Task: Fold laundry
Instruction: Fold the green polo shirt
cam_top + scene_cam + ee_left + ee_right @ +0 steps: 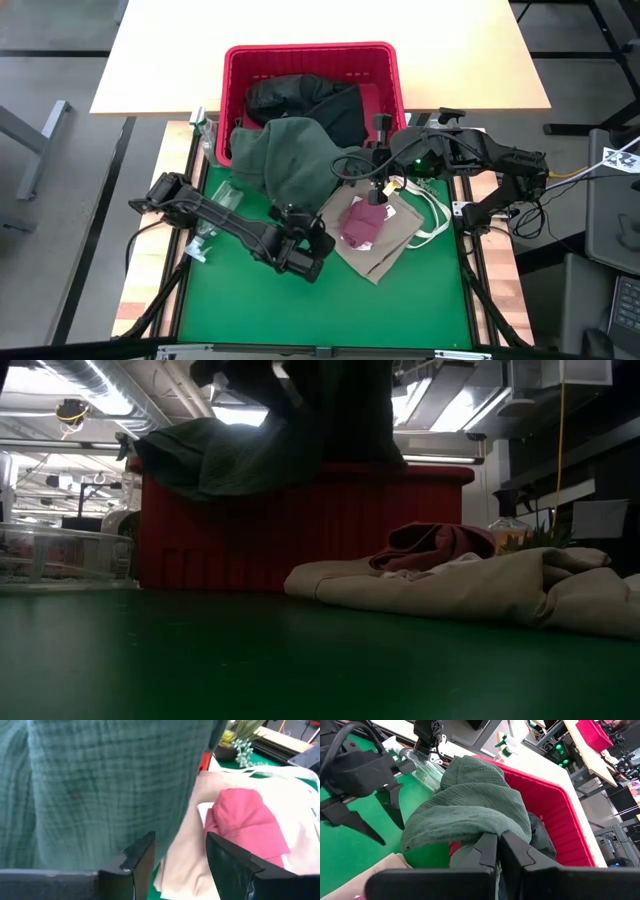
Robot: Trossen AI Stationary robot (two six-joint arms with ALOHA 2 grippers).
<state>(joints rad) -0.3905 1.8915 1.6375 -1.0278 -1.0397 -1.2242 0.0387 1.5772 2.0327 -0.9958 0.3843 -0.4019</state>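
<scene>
The olive-green shirt (290,158) hangs bunched over the near left rim of the red basket (385,62); my right gripper (498,851) is shut on it, raised above the table. In the low view the shirt (250,450) drapes down across the basket's top edge. A tan top (390,240) lies flat on the green mat with a maroon piece (360,222) resting on it. My left gripper (180,857) stands open just near of the shirt and left of the tan top (185,865), with nothing between its fingers. Black garments (310,100) lie in the basket. My right gripper pinches a bunched fold of the shirt (487,827) between its two shut fingers. It comes from the table's right, slanting downward. The cloth hangs slack beyond the fingers, and part of it lies over the basket's rim (540,787).
A clear plastic bottle (420,762) lies at the mat's left side, and a clear container (60,550) stands there in the low view. White cords (432,215) trail from the tan top's right. Bare green mat (320,310) stretches toward the near edge.
</scene>
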